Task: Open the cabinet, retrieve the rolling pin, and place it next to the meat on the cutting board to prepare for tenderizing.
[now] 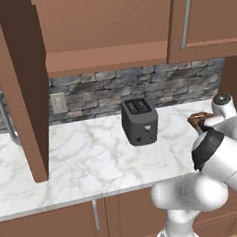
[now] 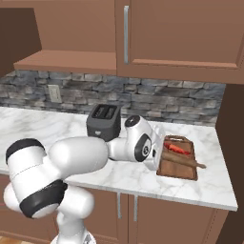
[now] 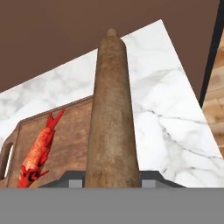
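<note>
From where I stand, the white arm reaches low over the marble counter (image 2: 109, 178) toward its right end. The pincer (image 3: 112, 180) is clamped on one rolling pin (image 3: 111, 118), which points out over one cutting board (image 2: 183, 167) and lies across it. Just beside the pin on the board is one red strip of meat (image 2: 177, 148); whether they touch I cannot tell. Farther back stands one dark two-slot toaster (image 1: 139, 121), apart from the board. On the stone wall behind is one outlet (image 1: 58, 102). Above, one cabinet (image 1: 25, 87) door stands swung open.
</note>
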